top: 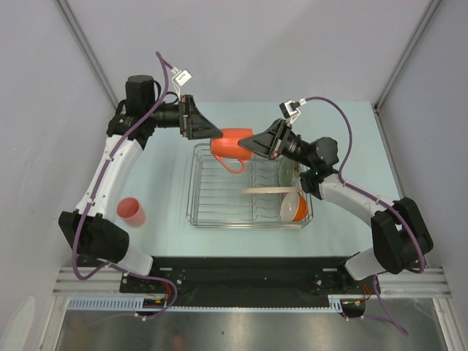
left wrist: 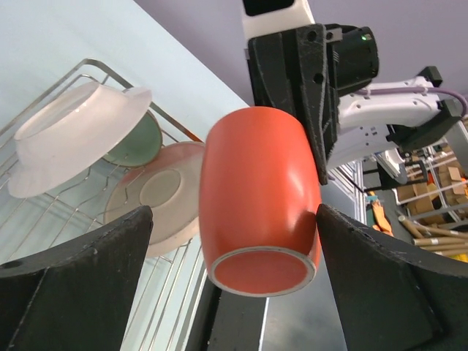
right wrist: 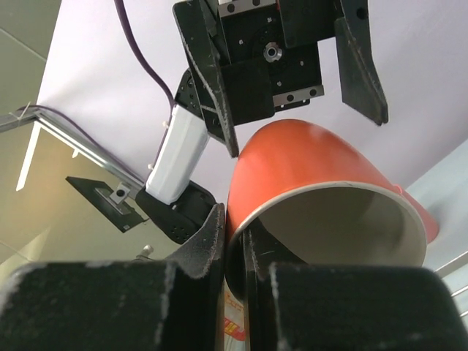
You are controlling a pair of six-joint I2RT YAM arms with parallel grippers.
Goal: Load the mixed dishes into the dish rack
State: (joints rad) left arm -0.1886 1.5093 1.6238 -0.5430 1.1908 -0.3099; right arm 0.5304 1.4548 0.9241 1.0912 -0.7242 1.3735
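The orange mug (top: 230, 142) hangs on its side in the air above the far edge of the dish rack (top: 205, 197). My right gripper (top: 251, 144) is shut on the mug's rim (right wrist: 314, 168), one finger inside and one outside (right wrist: 234, 223). My left gripper (top: 217, 136) is open, its fingers on either side of the mug's base (left wrist: 259, 197). A cream plate (top: 267, 190), an orange-outside white bowl (top: 294, 207) and a green glass bowl (top: 285, 170) stand in the rack. The salmon-pink tumbler (top: 131, 212) lies on the table left of the rack.
In the left wrist view a white bowl (left wrist: 73, 135), the green bowl (left wrist: 135, 142) and the plate (left wrist: 157, 194) lean in the rack's wires (left wrist: 95, 69). The rack's left half holds nothing. Grey walls close in the table on three sides.
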